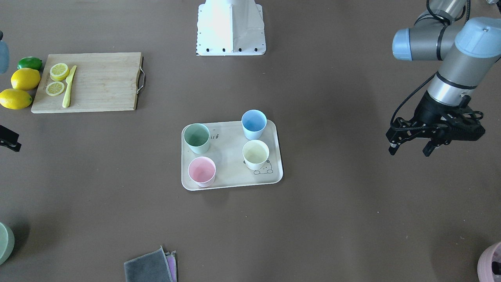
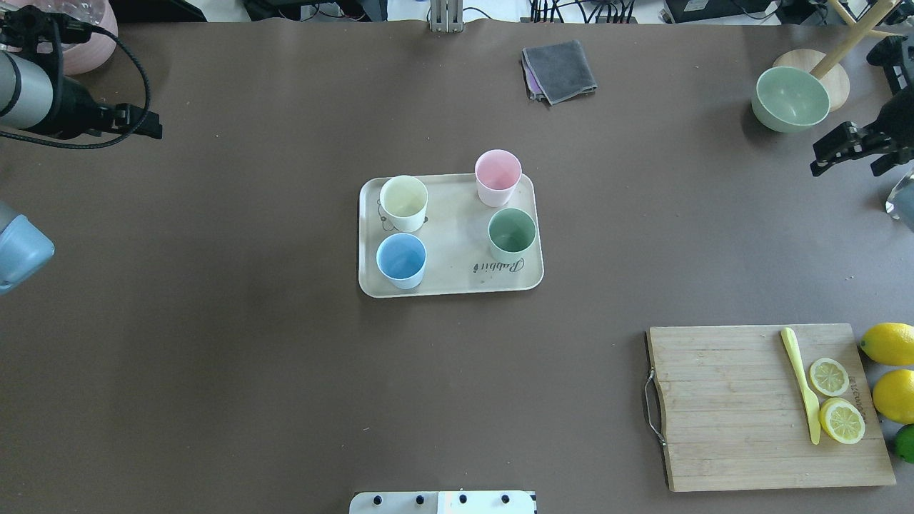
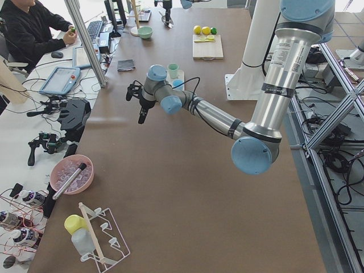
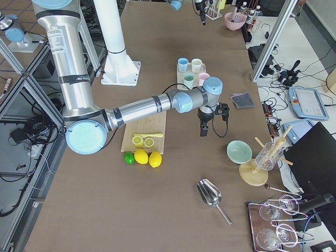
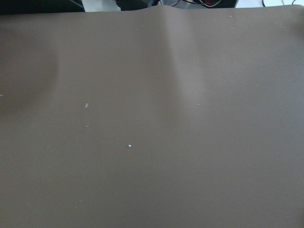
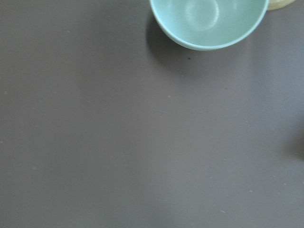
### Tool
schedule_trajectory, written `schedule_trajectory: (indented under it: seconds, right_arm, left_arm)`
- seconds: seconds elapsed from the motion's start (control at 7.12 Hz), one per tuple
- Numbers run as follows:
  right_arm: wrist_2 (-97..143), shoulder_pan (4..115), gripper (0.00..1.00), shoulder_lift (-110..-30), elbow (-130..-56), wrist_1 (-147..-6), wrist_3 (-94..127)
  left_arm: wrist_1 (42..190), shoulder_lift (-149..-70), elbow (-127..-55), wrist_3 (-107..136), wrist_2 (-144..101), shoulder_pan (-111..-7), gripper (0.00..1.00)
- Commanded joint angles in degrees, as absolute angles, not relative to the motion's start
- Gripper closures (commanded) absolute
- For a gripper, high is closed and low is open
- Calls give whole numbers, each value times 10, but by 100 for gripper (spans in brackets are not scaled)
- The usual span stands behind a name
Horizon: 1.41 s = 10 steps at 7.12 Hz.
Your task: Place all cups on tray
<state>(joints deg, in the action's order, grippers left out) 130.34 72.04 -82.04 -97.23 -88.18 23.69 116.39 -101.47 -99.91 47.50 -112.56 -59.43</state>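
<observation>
The beige tray [image 2: 457,283] lies mid-table, also in the front view [image 1: 231,182]. All four cups stand upright on it: cream-white [image 2: 404,203], pink [image 2: 498,177], mint green [image 2: 512,234] and light blue [image 2: 401,260]. In the front view they are mint green [image 1: 197,138], light blue [image 1: 254,123], cream-white [image 1: 256,154] and pink [image 1: 202,171]. My left gripper [image 1: 409,150] hangs open and empty above bare table, far to the tray's side. My right gripper [image 2: 846,170] is open and empty near the sage-green bowl, far from the tray.
A sage-green bowl [image 2: 791,98] sits at the far right, also in the right wrist view [image 6: 209,21]. A wooden cutting board [image 2: 742,407] holds lemon slices and a yellow knife, with whole lemons [image 2: 889,343] beside it. A grey cloth [image 2: 559,70] and a mauve-pink pot [image 2: 93,36] lie at the far edge.
</observation>
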Motion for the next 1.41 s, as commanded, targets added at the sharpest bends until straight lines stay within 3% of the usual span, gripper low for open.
schedule_trajectory:
  seconds: [0.0, 0.56, 0.84, 1.26]
  right_arm:
    - [1303, 772, 0, -863, -970, -885, 141]
    - [1318, 842, 0, -926, -968, -887, 22]
    - [1322, 851, 0, -937, -969, -886, 17]
    - [1339, 852, 0, -934, -969, -887, 26]
  left_arm:
    - [1183, -963, -991, 462, -1131, -627, 2]
    - [1162, -874, -989, 191, -1208, -790, 2]
    - [1081, -872, -991, 48, -1275, -899, 2]
    - [1044, -862, -992, 40, -1278, -903, 2]
